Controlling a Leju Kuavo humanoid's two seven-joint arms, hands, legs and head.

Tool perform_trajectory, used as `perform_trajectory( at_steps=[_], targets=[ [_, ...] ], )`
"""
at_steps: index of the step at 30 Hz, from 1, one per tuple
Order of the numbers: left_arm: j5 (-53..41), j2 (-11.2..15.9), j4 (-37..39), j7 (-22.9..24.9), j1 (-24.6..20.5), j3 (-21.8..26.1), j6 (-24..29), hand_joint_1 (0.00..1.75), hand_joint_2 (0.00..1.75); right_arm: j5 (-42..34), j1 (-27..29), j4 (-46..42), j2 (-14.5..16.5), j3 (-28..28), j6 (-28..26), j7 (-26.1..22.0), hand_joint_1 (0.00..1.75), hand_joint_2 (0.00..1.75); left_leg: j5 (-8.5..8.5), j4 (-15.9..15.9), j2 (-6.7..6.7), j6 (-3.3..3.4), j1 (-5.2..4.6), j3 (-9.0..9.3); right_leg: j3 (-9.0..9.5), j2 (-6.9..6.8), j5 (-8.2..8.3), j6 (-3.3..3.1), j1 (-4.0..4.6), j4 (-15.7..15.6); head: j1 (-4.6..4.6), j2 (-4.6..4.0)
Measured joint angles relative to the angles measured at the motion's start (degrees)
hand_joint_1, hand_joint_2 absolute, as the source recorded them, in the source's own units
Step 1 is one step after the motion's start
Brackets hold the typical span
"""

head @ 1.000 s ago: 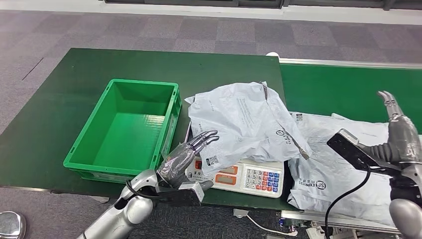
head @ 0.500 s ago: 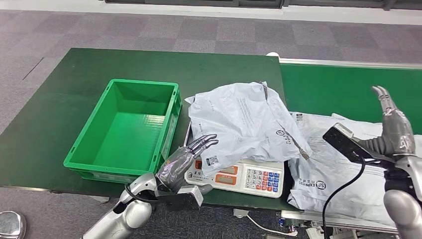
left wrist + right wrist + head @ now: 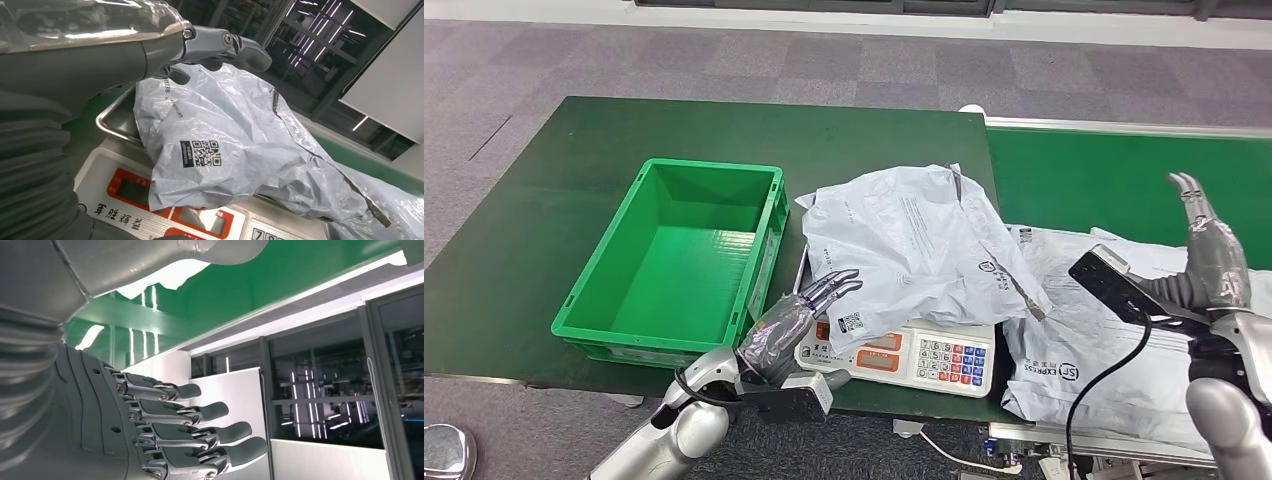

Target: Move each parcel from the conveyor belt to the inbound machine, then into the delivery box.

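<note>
A crumpled grey parcel (image 3: 919, 250) lies on the white scale (image 3: 924, 358), the inbound machine, and overhangs its display. In the left wrist view the same parcel (image 3: 235, 150) shows a QR label. My left hand (image 3: 792, 318) hovers just left of the scale's near corner, fingers stretched toward the parcel's lower edge, holding nothing. A second grey parcel (image 3: 1114, 340) lies on the conveyor belt (image 3: 1114, 180) at the right. My right hand (image 3: 1214, 255) is raised above it, fingers straight and spread, empty. The green delivery box (image 3: 679, 255) stands empty left of the scale.
The box and scale stand on a dark green table (image 3: 574, 150). A black cable (image 3: 1114, 380) hangs from my right wrist in front of the belt parcel. Grey carpet floor surrounds the table.
My left hand drew back slightly toward me and lower. My right hand rose and shifted a little left over the belt parcel. Both parcels stayed where they were.
</note>
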Motion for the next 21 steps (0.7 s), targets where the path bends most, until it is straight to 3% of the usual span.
perform_trajectory(
  at_steps=[21],
  targets=[
    [-0.04, -0.04, 0.42, -0.10, -0.93, 0.00, -0.41, 0.00, 1.75, 0.40, 0.27, 0.84, 1.09, 0.02, -0.07, 0.63, 0.00, 1.75, 0.00, 0.00, 0.00, 0.00, 0.00, 0.00, -0.01, 0.00, 0.00, 0.00, 0.00, 0.00, 0.00, 0.00]
  ],
)
